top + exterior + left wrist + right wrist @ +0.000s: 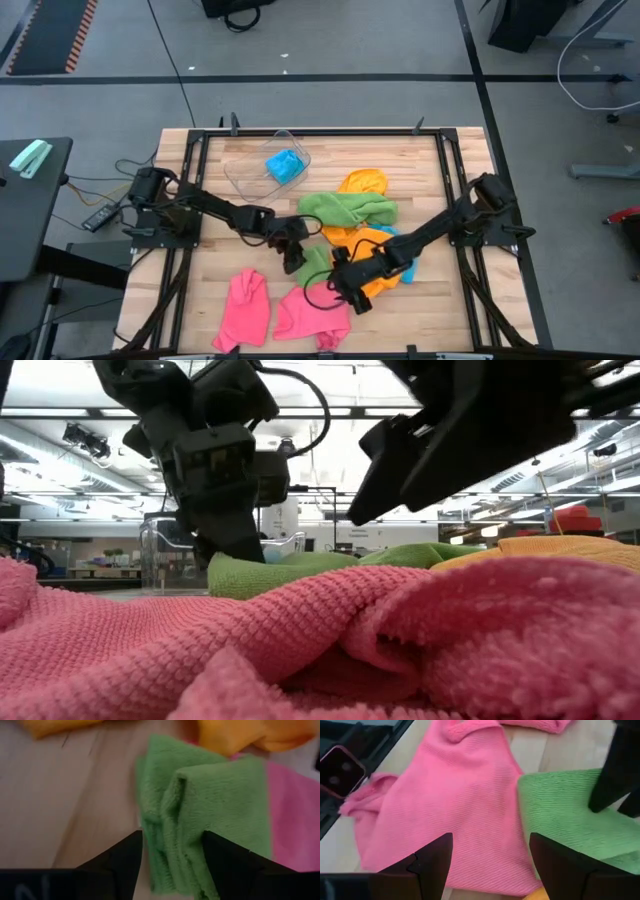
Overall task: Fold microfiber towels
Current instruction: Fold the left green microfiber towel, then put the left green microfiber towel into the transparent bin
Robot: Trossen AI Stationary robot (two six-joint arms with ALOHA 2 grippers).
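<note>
Left gripper: hovering over folded green towel near table centre, fingers spread, straddling 1 edge of it, gripping nothing.
Right gripper: hanging just beside it, fingers parted, empty, above pink towel.
Lying on table: 2 pink towels along front edge, a 2nd green towel and orange towels behind.
Sitting in clear tub: blue towel.
</note>
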